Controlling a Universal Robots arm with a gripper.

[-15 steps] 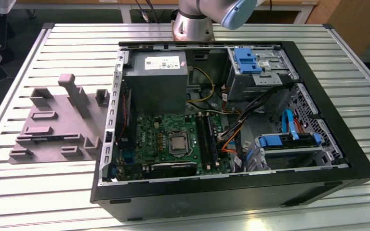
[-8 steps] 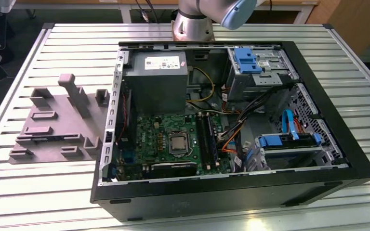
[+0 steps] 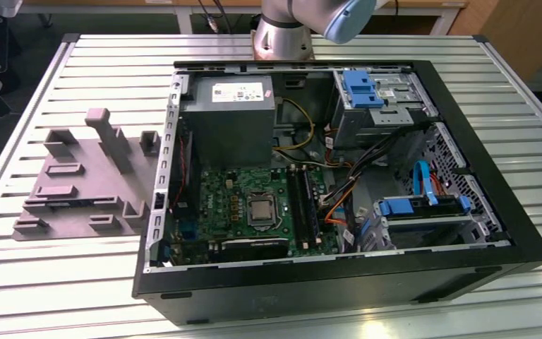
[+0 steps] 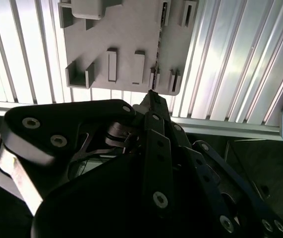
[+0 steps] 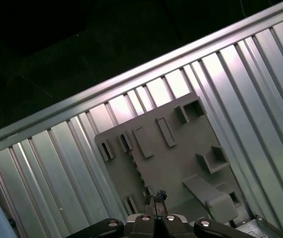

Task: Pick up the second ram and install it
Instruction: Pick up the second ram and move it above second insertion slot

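The gripper (image 4: 151, 95) hung over the grey fixture plate (image 4: 126, 29), fingertips drawn together on nothing, while the second ram (image 4: 159, 39) stood on edge in the plate's slot, at the exterior view's left of the open computer case (image 3: 346, 286).

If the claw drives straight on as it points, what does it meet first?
The claw would likely meet the grey holder plate first, by the thin memory stick standing in it; depth unclear.
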